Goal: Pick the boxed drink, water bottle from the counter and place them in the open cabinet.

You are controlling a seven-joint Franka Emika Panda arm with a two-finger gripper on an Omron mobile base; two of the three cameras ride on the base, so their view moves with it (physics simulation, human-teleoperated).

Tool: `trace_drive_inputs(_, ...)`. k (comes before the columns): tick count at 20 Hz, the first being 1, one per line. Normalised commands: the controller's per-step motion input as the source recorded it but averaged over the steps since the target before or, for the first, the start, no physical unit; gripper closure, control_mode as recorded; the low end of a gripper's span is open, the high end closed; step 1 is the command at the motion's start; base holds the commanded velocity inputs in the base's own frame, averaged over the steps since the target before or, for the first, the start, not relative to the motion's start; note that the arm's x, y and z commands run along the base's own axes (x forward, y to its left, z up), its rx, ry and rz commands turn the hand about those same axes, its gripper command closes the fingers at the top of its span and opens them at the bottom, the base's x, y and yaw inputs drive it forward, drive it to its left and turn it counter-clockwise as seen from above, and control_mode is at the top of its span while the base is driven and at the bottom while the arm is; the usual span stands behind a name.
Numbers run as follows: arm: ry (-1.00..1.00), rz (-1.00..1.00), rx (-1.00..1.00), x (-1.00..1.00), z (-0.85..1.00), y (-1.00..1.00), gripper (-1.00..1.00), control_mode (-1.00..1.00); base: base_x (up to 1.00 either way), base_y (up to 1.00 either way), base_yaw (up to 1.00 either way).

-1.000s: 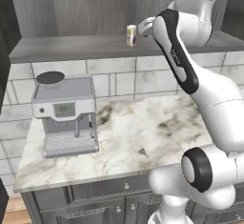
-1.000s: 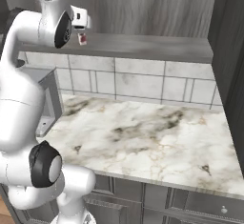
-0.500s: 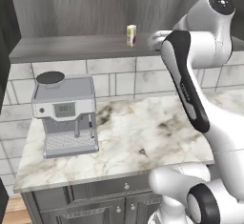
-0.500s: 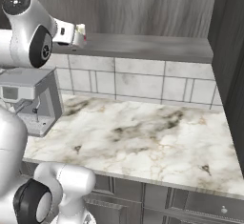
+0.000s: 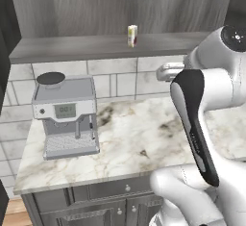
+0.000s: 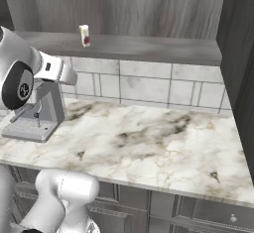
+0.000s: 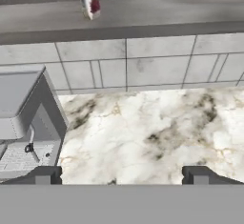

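On grey wood-grain open cabinet [image 5: 86, 47] shelf: boxy white boxed drink [image 5: 132, 36] upright | gripper [image 7: 121, 175] fingers spread, empty

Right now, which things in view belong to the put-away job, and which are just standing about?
Part of the job:
- boxed drink, upright on the shelf board
- open cabinet, holding the carton
- counter, marble slab
- claw, open and holding nothing

Standing about:
- coffee machine, at the counter's left end
- tiled backsplash
- base drawers
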Motion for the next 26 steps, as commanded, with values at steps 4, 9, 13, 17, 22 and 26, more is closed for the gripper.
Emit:
trace_drive_inputs(4,0.06,-0.05,0.0,-0.5,-0.93,0.01,-1.0,-1.0,0.0,0.0,0.0)
trace_drive_inputs(9,0.0,-0.06,0.0,-0.41,-0.81,0.0,-1.0,-1.0,0.0,0.0,0.0)
trace_drive_inputs(13,-0.01,-0.04,0.0,-0.22,-0.68,0.02,-1.0,-1.0,0.0,0.0,0.0)
trace_drive_inputs(17,-0.01,-0.02,0.02,-0.07,-0.25,0.02,-1.0,-1.0,0.0,0.0,0.0)
trace_drive_inputs(22,0.0,0.0,0.0,0.0,0.0,0.0,-1.0,-1.0,0.0,0.0,0.0)
trace_drive_inputs(26,0.0,0.0,0.0,0.0,0.0,0.0,-1.0,-1.0,0.0,0.0,0.0)
